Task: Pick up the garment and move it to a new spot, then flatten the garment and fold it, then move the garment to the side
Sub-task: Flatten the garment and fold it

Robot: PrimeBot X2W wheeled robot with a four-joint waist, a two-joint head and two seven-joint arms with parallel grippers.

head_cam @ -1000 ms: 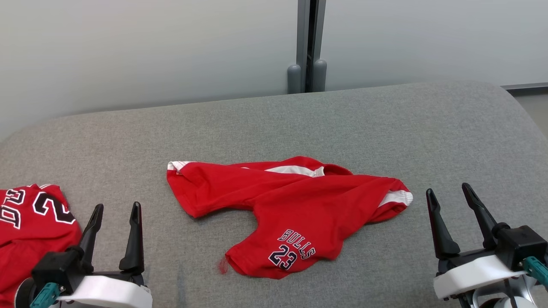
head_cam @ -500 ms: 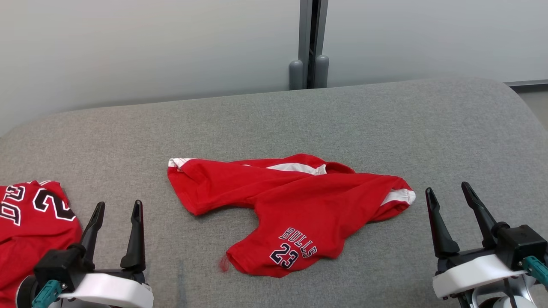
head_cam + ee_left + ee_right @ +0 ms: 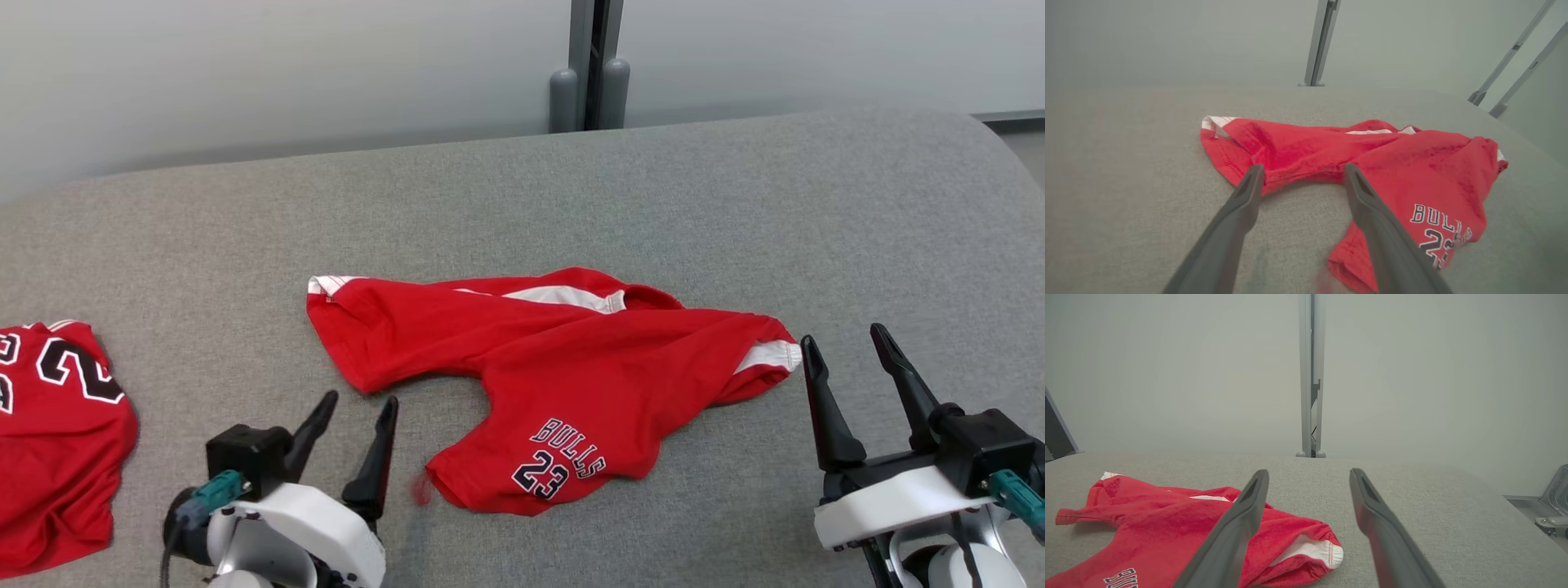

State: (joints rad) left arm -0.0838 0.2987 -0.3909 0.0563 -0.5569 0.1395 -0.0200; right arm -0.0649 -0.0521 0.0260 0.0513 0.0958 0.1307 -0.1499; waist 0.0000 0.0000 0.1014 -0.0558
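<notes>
Left gripper: jaws wide, empty, pointing at the near edge of the garment
Right gripper: wide, empty, just beside the white-cuffed sleeve
Garment: red, crumpled mid-cushion, long axis left to right between both
Nearer: left, I'd say, narrowly

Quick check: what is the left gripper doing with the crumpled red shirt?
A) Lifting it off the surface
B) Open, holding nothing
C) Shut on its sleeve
B: the left gripper has its fingers spread with nothing clamped, beside the shirt, which lies slack on the grey surface.
</notes>
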